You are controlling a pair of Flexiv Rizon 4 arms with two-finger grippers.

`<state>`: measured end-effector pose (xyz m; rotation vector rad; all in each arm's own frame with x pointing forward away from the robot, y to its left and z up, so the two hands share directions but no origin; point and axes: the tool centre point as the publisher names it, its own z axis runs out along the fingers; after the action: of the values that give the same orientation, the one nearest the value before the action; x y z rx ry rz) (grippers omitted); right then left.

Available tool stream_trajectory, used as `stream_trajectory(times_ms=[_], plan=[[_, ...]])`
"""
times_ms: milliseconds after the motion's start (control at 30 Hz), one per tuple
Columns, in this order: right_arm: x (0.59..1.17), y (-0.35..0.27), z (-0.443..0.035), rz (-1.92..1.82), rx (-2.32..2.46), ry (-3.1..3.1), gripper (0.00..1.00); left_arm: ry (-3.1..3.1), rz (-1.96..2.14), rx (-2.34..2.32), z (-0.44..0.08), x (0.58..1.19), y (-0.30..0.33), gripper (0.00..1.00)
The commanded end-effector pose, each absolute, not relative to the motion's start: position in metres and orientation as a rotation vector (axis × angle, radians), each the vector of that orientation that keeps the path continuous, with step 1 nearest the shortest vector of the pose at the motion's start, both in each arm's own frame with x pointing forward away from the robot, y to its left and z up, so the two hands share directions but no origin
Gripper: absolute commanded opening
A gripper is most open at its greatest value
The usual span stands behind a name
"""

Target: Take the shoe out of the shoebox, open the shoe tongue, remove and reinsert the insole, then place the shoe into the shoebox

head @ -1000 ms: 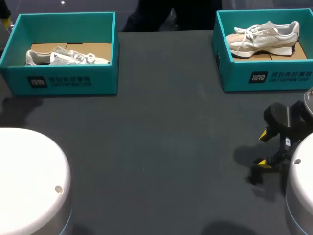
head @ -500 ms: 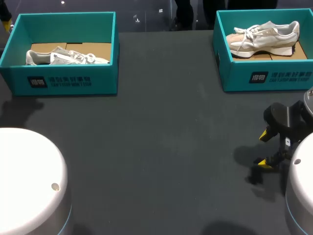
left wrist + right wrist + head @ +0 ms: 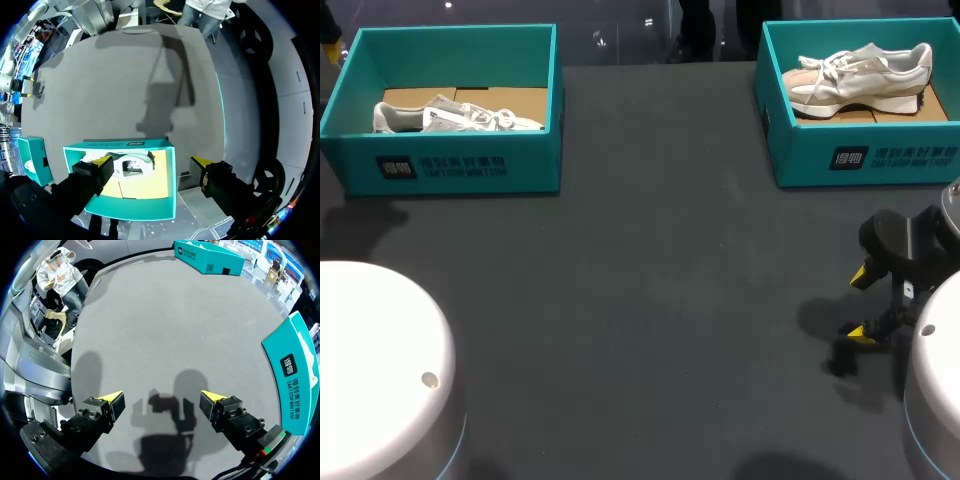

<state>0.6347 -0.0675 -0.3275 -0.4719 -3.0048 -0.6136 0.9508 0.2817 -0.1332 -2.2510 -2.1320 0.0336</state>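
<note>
1. Dark grey matte covers the table (image 3: 660,250), which bears two teal boxes along its far edge, well apart from each other.
2. In the head view, the left shoebox (image 3: 450,165) holds a grey shoe (image 3: 455,118) lying on its side on brown cardboard (image 3: 515,100).
3. The right shoebox (image 3: 865,155) holds a beige shoe (image 3: 860,75), also on its side on cardboard.
4. The left arm (image 3: 380,370) shows as a white dome at the near left corner, and the right arm (image 3: 935,390) as another at the near right.
5. In the left wrist view, the left gripper (image 3: 151,162) hangs over the left shoebox (image 3: 130,210) with its yellow-tipped fingers (image 3: 102,162) spread wide and touching nothing.
6. The grey shoe (image 3: 131,165) lies inside the box, under the gap between those fingers and nearer to one of them.
7. In the right wrist view, the right gripper (image 3: 162,399) is over bare table (image 3: 165,325), fingers (image 3: 114,397) wide apart and empty, its shadow on the surface below.
8. The right shoebox (image 3: 295,375) stands off to one side of that gripper, not between its fingers; the left shoebox (image 3: 210,257) is far ahead.
9. In the head view the right gripper (image 3: 860,303) sits near the table's right edge, well short of the right shoebox.
</note>
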Motion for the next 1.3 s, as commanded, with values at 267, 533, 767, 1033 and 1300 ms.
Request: stream_trajectory(times_ms=[267, 533, 767, 1033, 1300], plan=[[0.632, -0.068, -0.327, -0.613, -0.474, -3.008, 1.00, -2.131, 0.030, -2.253, -0.133, 0.950, 0.282, 1.00], [0.633, -0.072, -0.324, -0.618, -0.521, -3.002, 1.00, -2.131, 0.030, -2.253, -0.133, 0.950, 0.282, 1.00], [0.659, -0.090, -0.311, -0.464, -0.739, -2.899, 1.00, -2.131, 0.030, -2.253, -0.133, 0.950, 0.282, 1.00], [0.695, -0.109, -0.290, -0.335, -0.939, -2.887, 1.00, -2.131, 0.030, -2.253, -0.133, 0.950, 0.282, 1.00], [0.718, -0.135, -0.271, -0.265, -1.199, -2.844, 1.00, -2.131, 0.030, -2.253, -0.133, 0.950, 0.282, 1.00]])
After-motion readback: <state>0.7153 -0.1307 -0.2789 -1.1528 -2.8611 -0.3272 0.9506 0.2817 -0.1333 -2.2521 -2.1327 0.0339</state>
